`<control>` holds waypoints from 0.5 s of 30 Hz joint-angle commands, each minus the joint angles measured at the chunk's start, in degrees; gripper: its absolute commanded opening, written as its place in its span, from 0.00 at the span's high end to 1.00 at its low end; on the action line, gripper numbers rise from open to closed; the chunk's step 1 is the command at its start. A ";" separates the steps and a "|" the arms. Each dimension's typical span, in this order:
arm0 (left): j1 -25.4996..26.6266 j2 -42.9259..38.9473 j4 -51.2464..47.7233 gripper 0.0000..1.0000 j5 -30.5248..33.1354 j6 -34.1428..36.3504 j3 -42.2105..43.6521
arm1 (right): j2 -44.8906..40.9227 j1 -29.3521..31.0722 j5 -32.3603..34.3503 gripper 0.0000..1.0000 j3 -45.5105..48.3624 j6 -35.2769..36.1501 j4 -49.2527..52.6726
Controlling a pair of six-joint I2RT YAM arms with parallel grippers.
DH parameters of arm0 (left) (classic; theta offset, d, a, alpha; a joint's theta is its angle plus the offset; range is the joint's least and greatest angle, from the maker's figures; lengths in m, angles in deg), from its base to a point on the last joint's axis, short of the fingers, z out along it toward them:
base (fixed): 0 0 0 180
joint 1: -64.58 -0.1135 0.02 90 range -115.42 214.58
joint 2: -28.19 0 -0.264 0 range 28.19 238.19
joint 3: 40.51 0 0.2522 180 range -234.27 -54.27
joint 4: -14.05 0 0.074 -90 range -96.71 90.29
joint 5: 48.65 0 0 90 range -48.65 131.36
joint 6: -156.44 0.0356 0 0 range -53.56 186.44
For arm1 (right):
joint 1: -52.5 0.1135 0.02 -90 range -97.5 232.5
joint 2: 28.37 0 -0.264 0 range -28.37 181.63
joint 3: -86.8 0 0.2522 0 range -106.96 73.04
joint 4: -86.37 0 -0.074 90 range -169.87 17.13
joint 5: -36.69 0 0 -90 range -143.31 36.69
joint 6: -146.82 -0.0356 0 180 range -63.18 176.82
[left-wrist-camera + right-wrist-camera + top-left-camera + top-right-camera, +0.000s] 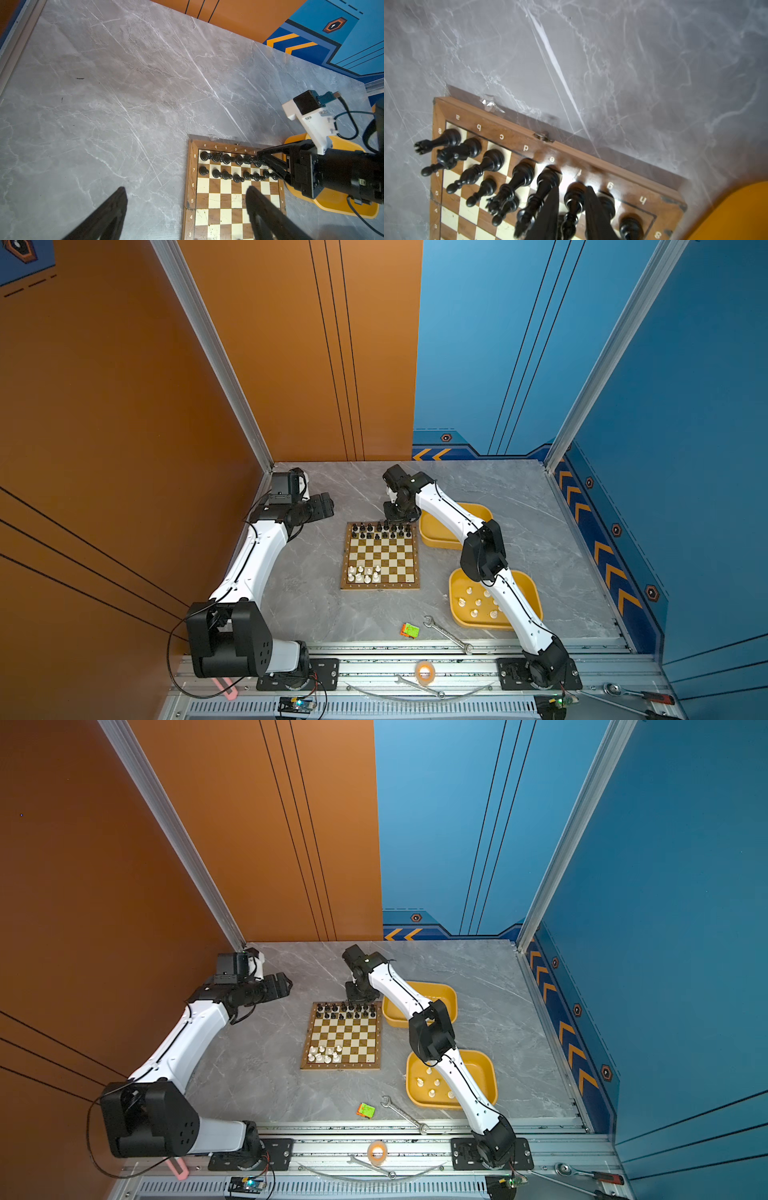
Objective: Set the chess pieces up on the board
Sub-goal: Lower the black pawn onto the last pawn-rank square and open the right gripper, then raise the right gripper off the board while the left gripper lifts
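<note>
In both top views we list the board (380, 585), black chess pieces (380, 531) along its far rows, and white pieces (363, 574) split between the near rows and a yellow tray (486, 624). Left wrist: left gripper (186, 188) spread wide, empty. Right wrist: right gripper (572, 207) straddles a black piece (574, 197) on back-row f, gripping or releasing we cannot tell; we judge a placement is in hand, and the next move calls for a straight lift clear of the neighbours.

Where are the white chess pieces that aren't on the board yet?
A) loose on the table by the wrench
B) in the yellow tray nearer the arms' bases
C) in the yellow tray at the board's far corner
B: in a top view, the spare white pieces stand inside the near yellow tray.
</note>
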 commanded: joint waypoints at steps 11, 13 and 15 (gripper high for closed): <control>-0.38 1.02 1.95 0.10 1.30 -0.16 -2.73 | -0.48 -2.81 -0.80 0.71 -4.70 -1.97 -4.62; -0.21 1.28 2.24 0.09 1.34 -0.40 -3.30 | -1.90 -3.51 0.52 0.70 -4.70 -1.64 -5.36; 0.30 1.45 2.40 0.09 1.29 -0.51 -3.91 | -3.76 -4.90 2.18 0.68 -4.70 -0.93 -5.61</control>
